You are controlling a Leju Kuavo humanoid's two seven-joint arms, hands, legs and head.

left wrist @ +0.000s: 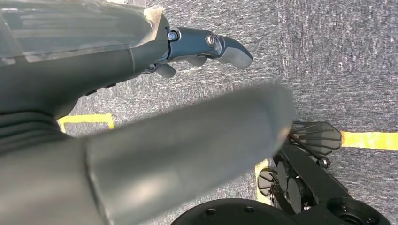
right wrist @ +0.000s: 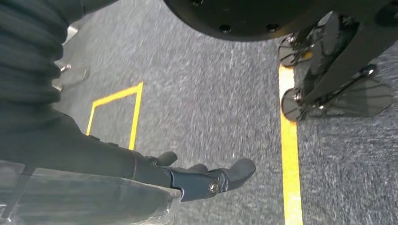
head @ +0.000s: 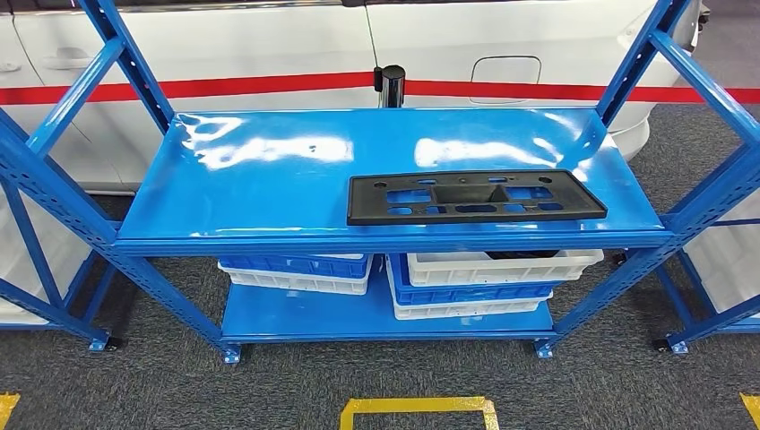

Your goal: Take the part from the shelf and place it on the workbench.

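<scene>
Black flat part [head: 476, 196] lies on the blue shelf's [head: 269, 193] top board, toward the right and near the front edge. Crates [head: 488, 273] stacked on the board below. White car [head: 269, 45] behind. Left hand [left wrist: 155, 131] over grey carpet [left wrist: 338, 56], fingers [left wrist: 225, 49] extended, nothing held. Right hand [right wrist: 141, 173] likewise, fingers [right wrist: 234, 171] apart, seemingly empty; view blurred.

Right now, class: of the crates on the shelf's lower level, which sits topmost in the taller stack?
The white crate under the black part; it tops a blue crate, unlike the lower left-hand stack.
</scene>
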